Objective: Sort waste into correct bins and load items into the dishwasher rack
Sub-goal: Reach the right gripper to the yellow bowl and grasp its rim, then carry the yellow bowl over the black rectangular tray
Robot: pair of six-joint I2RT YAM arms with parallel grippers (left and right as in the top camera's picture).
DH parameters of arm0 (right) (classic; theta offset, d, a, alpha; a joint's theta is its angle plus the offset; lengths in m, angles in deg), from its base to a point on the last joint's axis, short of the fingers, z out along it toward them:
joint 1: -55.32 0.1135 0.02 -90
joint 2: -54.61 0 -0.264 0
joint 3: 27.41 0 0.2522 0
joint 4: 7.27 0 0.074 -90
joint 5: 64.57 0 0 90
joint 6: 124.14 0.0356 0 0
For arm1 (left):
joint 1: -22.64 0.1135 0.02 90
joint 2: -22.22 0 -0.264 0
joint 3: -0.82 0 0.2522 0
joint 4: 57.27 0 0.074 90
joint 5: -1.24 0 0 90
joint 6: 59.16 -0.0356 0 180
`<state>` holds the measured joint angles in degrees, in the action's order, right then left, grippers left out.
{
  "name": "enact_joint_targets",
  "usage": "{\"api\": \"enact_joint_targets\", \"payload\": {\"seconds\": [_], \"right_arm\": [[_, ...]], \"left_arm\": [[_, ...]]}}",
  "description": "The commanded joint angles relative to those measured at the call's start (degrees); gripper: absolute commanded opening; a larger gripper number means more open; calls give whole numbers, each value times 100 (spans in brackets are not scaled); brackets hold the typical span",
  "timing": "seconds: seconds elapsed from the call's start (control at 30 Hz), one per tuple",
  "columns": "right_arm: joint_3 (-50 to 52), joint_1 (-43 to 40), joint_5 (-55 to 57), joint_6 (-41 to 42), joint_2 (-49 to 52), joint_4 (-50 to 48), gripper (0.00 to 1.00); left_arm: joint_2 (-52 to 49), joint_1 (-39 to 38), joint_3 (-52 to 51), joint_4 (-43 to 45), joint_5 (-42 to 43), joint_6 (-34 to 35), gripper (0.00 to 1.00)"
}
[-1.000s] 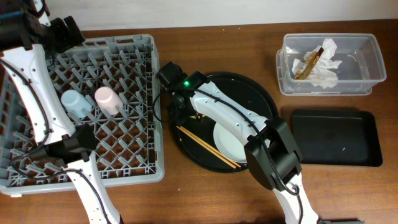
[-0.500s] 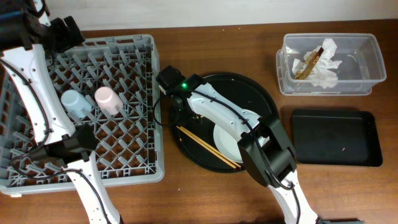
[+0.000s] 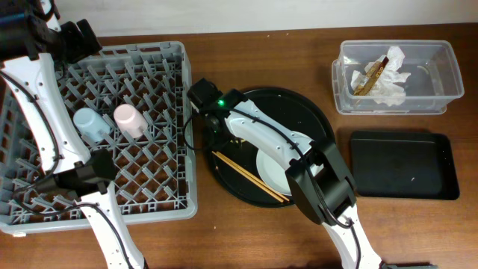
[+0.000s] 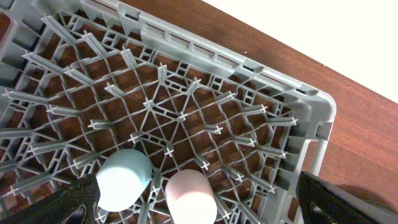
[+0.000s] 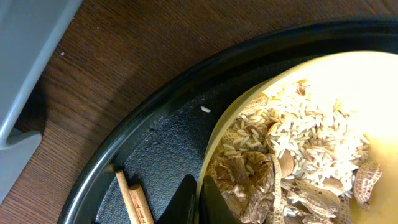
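My right gripper [image 5: 199, 202] is shut on the rim of the yellow bowl [image 5: 357, 81], one finger inside and one outside. The bowl holds beige food scraps [image 5: 298, 149] and stands on the round black tray [image 5: 155, 143]. From overhead the arm hides the bowl; the gripper [image 3: 216, 133] is at the tray's left edge. The chopsticks [image 3: 250, 178] and the grey plate [image 3: 275, 170] lie on that tray. A blue cup [image 4: 124, 179] and a pink cup [image 4: 189, 196] rest in the dishwasher rack [image 3: 160, 168]. My left gripper [image 4: 199, 211] hangs open above them.
The clear tub [image 3: 441, 71] at the back right holds a white napkin [image 3: 390, 84] and a tan wrapper [image 3: 370, 77]. The shallow black rectangular tray [image 3: 403, 164] lies in front of it. Bare wooden table separates the rack from the round tray.
My right gripper's jaws have closed onto the bowl's rim, after a small move down. The left arm has not moved.
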<state>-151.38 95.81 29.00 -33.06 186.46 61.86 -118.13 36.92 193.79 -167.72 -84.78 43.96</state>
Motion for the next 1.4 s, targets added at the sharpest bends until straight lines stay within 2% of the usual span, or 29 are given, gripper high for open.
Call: {"api": "enact_joint_targets", "payload": {"seconds": [0.0, 0.03, 0.27, 0.5, 0.73, 0.87, 0.93, 1.27, 1.37], "right_arm": [[59, -11, 81, 452, 63, 24, 4], [17, -11, 387, 876, 55, 61, 4], [-442, -79, 935, 1821, 31, 590, 4], [-1178, -358, 940, 2262, -2, 1453, 4], [-2455, -1198, 1060, 3613, -11, 3115, 4], [-2761, -1895, 964, 4098, -35, 3873, 4], [-2776, -2332, 863, 4105, -39, 4186, 4], [-2649, -4575, -994, 2830, -39, 4199, 4], [-2511, -5016, -1172, 2708, -42, 4199, 4]], "left_arm": [[50, 13, 39, -2, -83, 13, 99], [50, 13, 39, -2, -83, 13, 99], [50, 13, 39, -2, -83, 13, 99], [50, 13, 39, -2, -83, 13, 99], [50, 13, 39, -2, -83, 13, 99], [50, 13, 39, -2, -83, 13, 99], [50, 13, 39, -2, -83, 13, 99], [50, 13, 39, -2, -83, 13, 99], [50, 13, 39, -2, -83, 13, 99]]}}
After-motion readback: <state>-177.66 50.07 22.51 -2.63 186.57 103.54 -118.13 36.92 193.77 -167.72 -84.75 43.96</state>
